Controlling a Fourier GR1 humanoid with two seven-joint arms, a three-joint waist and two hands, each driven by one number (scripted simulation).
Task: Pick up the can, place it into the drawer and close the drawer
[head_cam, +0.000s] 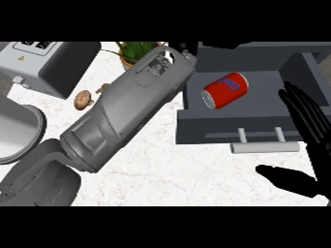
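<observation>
In the upper right of the frame we find the can (225, 90) lying tilted inside the open drawer (254, 130). At upper left stands a toaster (47, 65); a mushroom (83, 99) lies just below it, and a plant (133, 51) sits at top centre.

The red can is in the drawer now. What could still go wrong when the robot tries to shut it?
The left hand hangs over the back corner of the open drawer; if the drawer slides in first, the arm might get bumped. The red can lies on its side, so it could roll when the drawer moves. The right hand is open beside the drawer, not on the handle, so a push might land off-centre.
</observation>
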